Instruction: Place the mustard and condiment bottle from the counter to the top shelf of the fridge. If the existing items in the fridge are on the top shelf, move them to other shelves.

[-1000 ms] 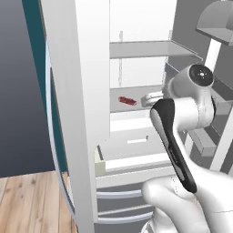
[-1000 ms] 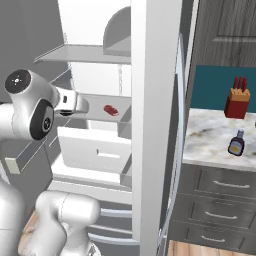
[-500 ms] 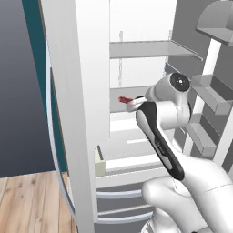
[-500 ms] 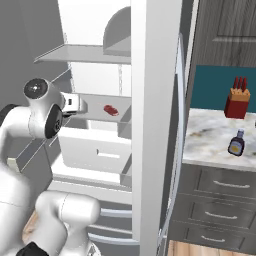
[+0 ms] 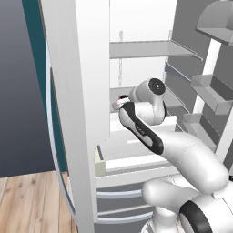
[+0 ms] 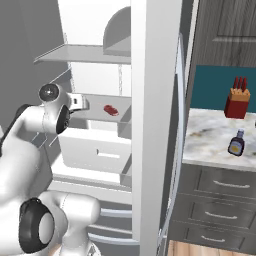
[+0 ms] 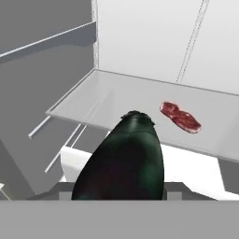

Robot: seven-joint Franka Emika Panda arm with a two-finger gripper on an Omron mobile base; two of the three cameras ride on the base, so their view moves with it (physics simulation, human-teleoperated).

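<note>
Gripper [image 7: 133, 186] closed around a dark green, rounded thing [image 7: 126, 158], long axis pointing forward into the open fridge [image 6: 150, 125]; what it is cannot be told. Ahead and to the right, a red piece of meat [image 7: 180, 116] flat on the middle shelf [image 7: 93, 100], apart from the hand. Higher up, the top shelf [image 6: 85, 52], bare. Far to the right, well apart, the condiment bottle [image 6: 236, 143] upright on the counter [image 6: 210, 145] near a red knife block [image 6: 237, 100]. Mustard not made out.

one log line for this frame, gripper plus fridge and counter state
gripper: shut on dark green object | aimed at fridge shelf | red meat on that shelf | condiment bottle on counter | knife block behind it
</note>
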